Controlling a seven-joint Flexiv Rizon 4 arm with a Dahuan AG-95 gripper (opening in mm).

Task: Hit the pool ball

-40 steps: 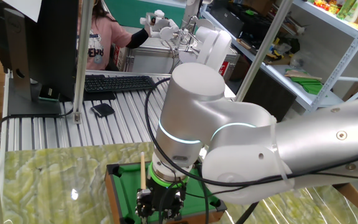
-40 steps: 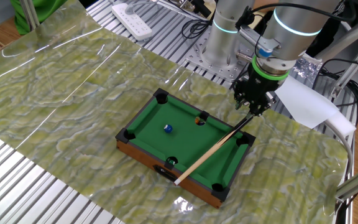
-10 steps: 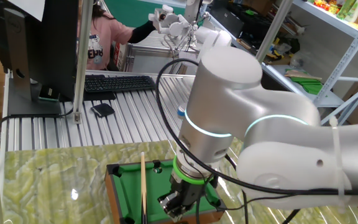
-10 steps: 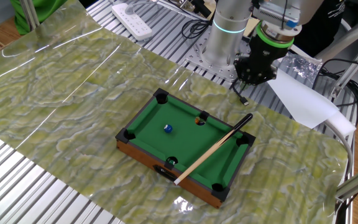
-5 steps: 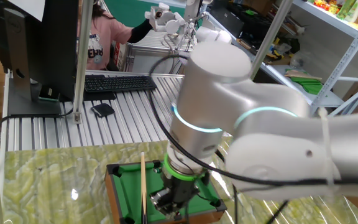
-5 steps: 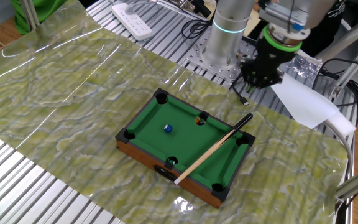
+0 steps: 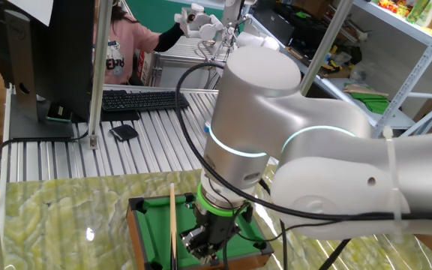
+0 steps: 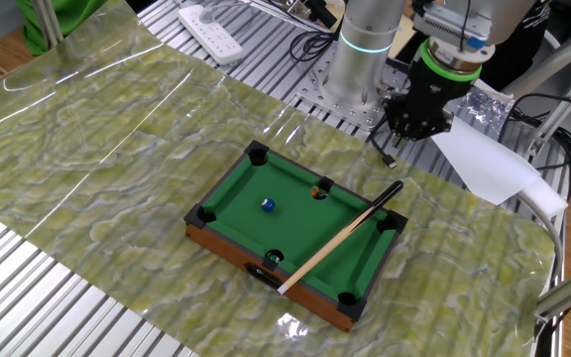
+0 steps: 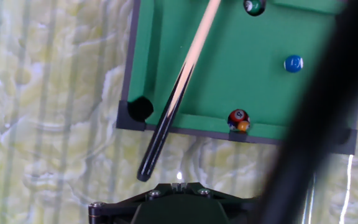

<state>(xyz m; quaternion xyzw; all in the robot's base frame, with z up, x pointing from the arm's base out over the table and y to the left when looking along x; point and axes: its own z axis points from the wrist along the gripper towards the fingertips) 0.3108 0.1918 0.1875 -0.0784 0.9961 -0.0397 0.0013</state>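
Blue pool ball (image 8: 267,205) sits on the green felt near the middle of the mini pool table (image 8: 228,177), well apart from the gripper (image 8: 416,127), which hangs beyond the table's far rim w/ fingers pressed together, holding nothing. Wooden cue stick (image 8: 333,240) lies diagonally across the table — dark butt over the corner nearest the gripper, pale tip out past the opposite rim.

Risks, judged: the cue isn't in hand, so any stroke first needs a re-grasp; a shut gripper coming down would only knock the butt and roll the stick off the rim. The cue doesn't look lined up on the blue ball either — a push along it could miss, or hit the balls by the side pocket (image 8: 320,188).

Vs four sec ago: the gripper was down at the cue's butt; it's now lifted away, cue left on the table, ball unmoved.
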